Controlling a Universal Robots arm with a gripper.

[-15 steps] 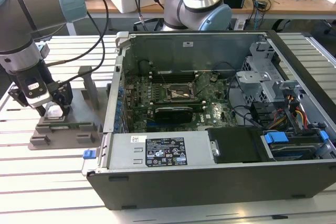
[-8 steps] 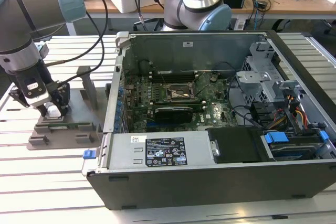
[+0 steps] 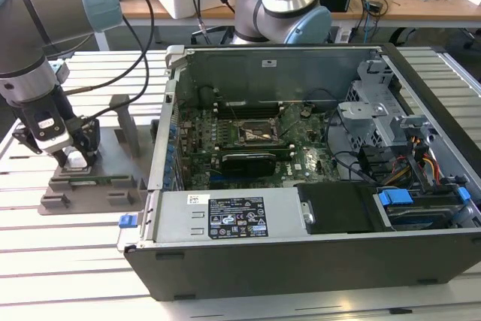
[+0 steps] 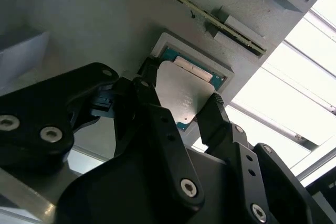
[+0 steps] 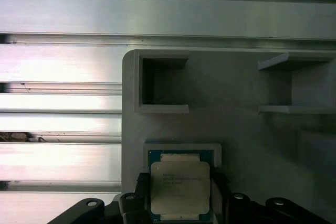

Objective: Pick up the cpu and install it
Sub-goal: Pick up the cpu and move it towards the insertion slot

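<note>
— Silvery cpu [image 5: 180,187] sits in the grey fixture [image 5: 236,129] pocket, gripper [image 4: 181,92] astride it. Clamped?
— I cannot tell. I want it square on, edges gripped evenly, a straight lift.

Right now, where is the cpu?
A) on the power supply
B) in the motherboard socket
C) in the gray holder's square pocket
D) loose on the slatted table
C: the cpu lies in the gray holder pocket, outside the computer case, with the gripper over it.
</note>
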